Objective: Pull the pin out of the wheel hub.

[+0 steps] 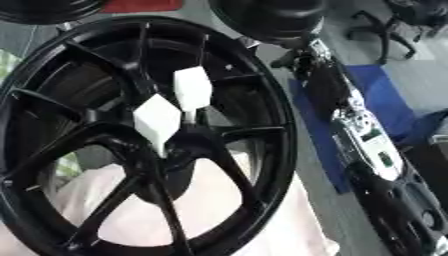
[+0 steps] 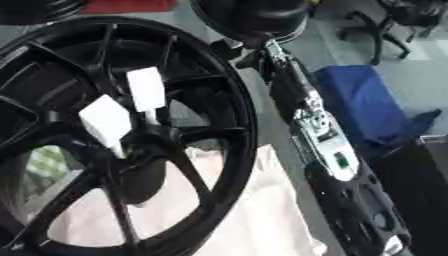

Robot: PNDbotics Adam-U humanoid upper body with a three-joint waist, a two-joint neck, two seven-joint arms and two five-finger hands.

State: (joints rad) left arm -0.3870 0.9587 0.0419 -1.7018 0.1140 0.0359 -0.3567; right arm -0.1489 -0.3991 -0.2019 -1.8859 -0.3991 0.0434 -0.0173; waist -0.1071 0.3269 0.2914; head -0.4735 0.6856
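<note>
The wheel (image 1: 254, 165) is glossy black all over, spokes and rim alike, and two plain white blocks (image 1: 175, 107) stand out against its dark hub. Behind the spokes lies a pale pinkish-white cloth (image 1: 219, 220), and to the right a deep blue pad (image 1: 385, 100) sits on the grey floor (image 2: 289, 145). The arm (image 1: 363, 135) on the right is black with a white and silver stretch carrying small green marks, and a red patch (image 1: 140, 5) shows at the far edge

A pale pink cloth (image 1: 262, 220) covered the supporting surface. The black wheel hub (image 1: 262, 115) stood tilted upon it. A blue mat (image 2: 354, 100) lay on the grey floor (image 2: 437, 85) beyond.
</note>
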